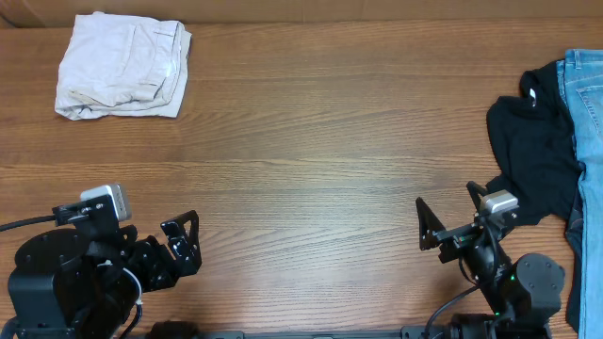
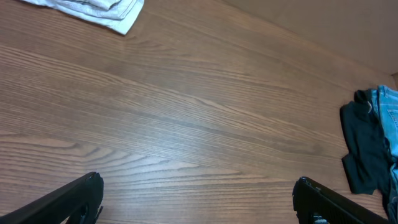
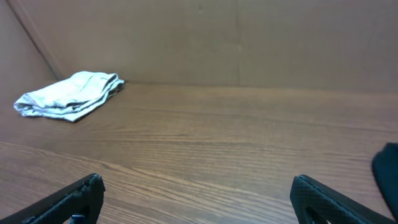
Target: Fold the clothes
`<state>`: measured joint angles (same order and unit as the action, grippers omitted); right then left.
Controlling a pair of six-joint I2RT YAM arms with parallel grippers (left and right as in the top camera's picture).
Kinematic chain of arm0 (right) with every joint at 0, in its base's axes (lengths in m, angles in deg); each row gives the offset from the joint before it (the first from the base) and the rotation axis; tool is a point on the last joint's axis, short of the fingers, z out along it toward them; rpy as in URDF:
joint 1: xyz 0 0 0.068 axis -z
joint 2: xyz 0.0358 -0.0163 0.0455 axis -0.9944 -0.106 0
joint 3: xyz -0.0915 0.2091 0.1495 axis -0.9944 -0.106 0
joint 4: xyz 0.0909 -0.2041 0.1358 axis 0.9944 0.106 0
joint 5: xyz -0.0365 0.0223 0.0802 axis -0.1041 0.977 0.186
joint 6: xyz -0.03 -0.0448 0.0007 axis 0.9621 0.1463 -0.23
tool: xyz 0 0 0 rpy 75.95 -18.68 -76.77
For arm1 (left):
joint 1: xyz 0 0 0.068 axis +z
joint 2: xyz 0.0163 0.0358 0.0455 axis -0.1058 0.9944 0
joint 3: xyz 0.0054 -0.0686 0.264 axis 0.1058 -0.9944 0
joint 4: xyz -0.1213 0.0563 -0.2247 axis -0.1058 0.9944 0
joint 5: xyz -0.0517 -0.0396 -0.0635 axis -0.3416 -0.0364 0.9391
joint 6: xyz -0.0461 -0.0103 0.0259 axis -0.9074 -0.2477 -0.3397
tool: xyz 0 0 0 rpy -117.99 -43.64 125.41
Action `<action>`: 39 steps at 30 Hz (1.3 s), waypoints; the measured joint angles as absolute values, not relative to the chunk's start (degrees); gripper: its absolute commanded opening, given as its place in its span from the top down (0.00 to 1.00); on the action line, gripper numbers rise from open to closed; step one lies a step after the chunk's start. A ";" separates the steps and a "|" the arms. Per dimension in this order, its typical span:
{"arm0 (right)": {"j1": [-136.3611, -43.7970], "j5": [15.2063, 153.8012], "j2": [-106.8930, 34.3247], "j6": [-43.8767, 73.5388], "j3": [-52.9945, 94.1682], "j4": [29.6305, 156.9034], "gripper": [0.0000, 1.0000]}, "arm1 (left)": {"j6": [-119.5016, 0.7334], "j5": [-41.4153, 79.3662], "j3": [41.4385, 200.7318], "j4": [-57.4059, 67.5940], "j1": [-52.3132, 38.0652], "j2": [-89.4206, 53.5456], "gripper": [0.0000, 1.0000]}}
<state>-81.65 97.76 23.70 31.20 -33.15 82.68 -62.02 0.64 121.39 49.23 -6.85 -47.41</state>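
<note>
At the far left corner I had the shorts (image 1: 122, 66) lying in a compact folded bundle, close to the back edge of the table (image 1: 311, 160) and well apart from both arms. Nearer me on that side, the left gripper (image 1: 186, 243) sat high over bare wood with its fingers spread wide and nothing between them. Across the open middle, the right gripper (image 1: 446, 212) was likewise spread and empty, moving just beside the black garment (image 1: 532, 155), which lay crumpled against the jeans (image 1: 589, 141) at the right edge. I judged the fold to be done or nearly so, which left the risks mostly in meddling. A long reach from the left arm to that corner could catch the top layer and drag the bundle open, or shove it toward the table's edge. On the right, any outward swing could snag the black cloth, since it lay so near the arm's base. Either arm going for the dark pile would have been folding the wrong thing. As for writing, I could read none: the shorts showed a pale strip that might have been a label, too small to make out, and neither the garments nor the grippers showed any brand I could read.
</note>
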 measured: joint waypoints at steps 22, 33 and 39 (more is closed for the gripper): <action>-81.76 98.70 32.60 28.69 -42.31 68.65 0.00 | -62.02 0.64 121.39 49.23 -6.85 -47.41 0.00; -82.09 98.44 33.60 28.54 -46.31 65.15 0.00 | -62.02 0.64 121.39 49.21 -6.85 -47.41 0.00; -82.09 93.98 33.65 28.47 -47.27 62.20 0.00 | -62.02 0.64 121.39 49.23 -6.85 -47.41 0.00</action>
<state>-82.09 93.98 33.65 28.47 -47.27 62.20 -62.02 0.64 121.39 49.23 -6.85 -47.41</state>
